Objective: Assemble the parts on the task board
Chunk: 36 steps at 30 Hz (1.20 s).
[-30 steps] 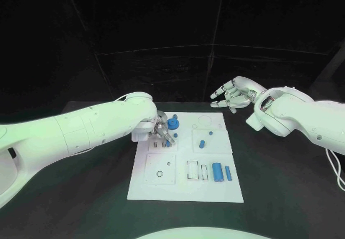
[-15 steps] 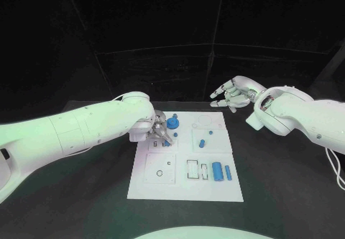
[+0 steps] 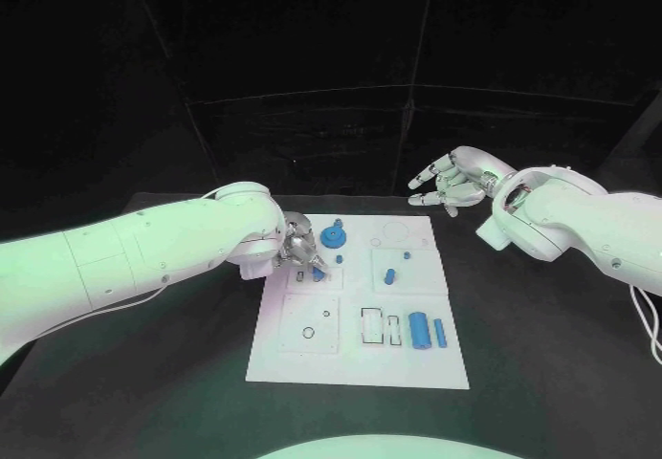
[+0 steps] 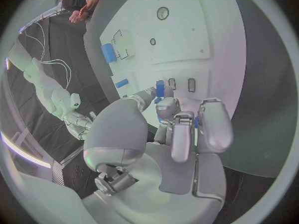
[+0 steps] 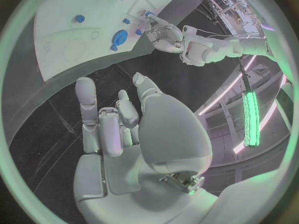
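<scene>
Left hand [image 3: 301, 251] sits low over the far-left part of the task board [image 3: 356, 368], fingers drawn together around a small blue part [image 3: 319, 273]. In the left wrist view the fingertips [image 4: 163, 106] pinch that same blue part [image 4: 160, 88], its lower end at the board surface just beside two small slot-shaped recesses [image 4: 191, 84]. Whether the part is seated in a recess or only touching the board cannot be told.

Right hand [image 3: 450, 182] hangs above the table [image 3: 552, 354] beyond the board's far-right corner, well apart from every part. Its fingers are spread and loosely curled, holding nothing; the right wrist view shows the same hand [image 5: 115, 122] with fingers apart and an empty palm.

On the board: a blue round part with a knob [image 3: 334, 232] lies near the far edge, just beyond the left hand. A small blue peg [image 3: 405, 255] and a short blue cylinder [image 3: 389, 277] stand right of centre. Near the right edge, closer to the robot, a thick blue cylinder [image 3: 418, 330] and a thinner blue rod [image 3: 439, 332] lie side by side, beside a rectangular outline [image 3: 370, 325]. A small round hole is in the left panel.
</scene>
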### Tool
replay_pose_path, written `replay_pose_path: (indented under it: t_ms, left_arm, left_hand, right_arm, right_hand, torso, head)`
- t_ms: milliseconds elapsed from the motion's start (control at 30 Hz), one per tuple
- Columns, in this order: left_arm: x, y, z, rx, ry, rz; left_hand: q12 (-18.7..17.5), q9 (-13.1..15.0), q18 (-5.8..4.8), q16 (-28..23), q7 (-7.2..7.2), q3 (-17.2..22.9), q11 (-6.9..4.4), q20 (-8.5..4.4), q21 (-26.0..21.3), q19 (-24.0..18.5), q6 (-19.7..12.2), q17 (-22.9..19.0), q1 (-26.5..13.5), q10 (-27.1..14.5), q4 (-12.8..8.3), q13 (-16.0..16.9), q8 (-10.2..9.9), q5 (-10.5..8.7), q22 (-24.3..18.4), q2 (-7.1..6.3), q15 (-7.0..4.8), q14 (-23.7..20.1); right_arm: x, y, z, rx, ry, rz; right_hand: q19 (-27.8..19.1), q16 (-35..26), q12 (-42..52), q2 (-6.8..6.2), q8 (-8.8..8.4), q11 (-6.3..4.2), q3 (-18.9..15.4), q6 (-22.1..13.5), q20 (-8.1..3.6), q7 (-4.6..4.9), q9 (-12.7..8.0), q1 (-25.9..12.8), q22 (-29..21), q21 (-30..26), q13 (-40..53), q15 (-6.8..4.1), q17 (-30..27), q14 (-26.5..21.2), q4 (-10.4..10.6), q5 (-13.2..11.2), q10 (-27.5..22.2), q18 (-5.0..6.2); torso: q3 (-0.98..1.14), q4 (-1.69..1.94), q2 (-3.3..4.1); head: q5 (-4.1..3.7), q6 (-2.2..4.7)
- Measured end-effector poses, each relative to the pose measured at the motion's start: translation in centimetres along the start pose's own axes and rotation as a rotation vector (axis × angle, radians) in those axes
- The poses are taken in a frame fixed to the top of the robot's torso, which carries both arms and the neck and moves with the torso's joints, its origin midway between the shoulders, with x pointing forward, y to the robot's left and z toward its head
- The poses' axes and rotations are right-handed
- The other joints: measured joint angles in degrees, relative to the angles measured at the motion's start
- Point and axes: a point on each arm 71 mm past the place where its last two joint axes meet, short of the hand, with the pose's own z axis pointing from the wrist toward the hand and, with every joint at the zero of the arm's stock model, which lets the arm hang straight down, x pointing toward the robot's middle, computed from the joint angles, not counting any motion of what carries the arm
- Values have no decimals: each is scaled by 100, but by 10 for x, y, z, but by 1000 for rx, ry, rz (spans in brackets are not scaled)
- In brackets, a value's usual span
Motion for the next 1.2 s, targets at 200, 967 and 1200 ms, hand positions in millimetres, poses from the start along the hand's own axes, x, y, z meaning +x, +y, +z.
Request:
replay_pose_path:
  t_ms: [200, 967, 1200]
  left_arm:
    - [2, 10, -5, 8, -38, -46]
    - [13, 16, 2, 8, -175, -50]
    - [14, 13, 5, 7, -184, -34]
  left_hand:
    - [0, 20, 0, 0, 1, 63, -21, -1, 0, -1, 0, 0, -31, 21, 16, -13, 25, -1, 0, -30, 0, 0]
    - [0, 54, 0, 0, 10, 252, -20, -2, 0, -2, 9, 0, -114, 19, -63, 1, 48, -22, 17, -113, 0, 0]
    - [0, 53, 0, 0, 11, 252, -19, -2, 0, -2, 9, 0, -112, 19, -64, -4, 47, -23, 17, -111, 0, 0]
  right_arm:
    - [-2, -3, -1, 8, 0, -2]
    - [-3, -5, -1, 18, 0, -17]
    - [-3, -5, -1, 18, 0, -21]
  right_hand:
    - [0, -1, -16, 0, 0, 0, 18, 0, 0, 0, 0, 0, -6, 0, -5, 0, -10, 0, 18, 0, 0, 0]
    - [-20, -20, -61, 0, 0, 20, 3, -18, -20, -18, -4, 0, -61, -21, -44, 0, -56, 0, 32, 0, -20, 0]
    - [-20, -20, -61, 0, 0, -3, 3, -18, -20, -18, -4, 0, -75, -42, -55, 0, -56, 0, 32, 0, -43, 61]
  torso:
    - [2, 16, -5]
    - [8, -1, 4]
    - [8, -2, 5]
  head:
    - [-16, -21]
    - [43, -35]
    - [68, -43]
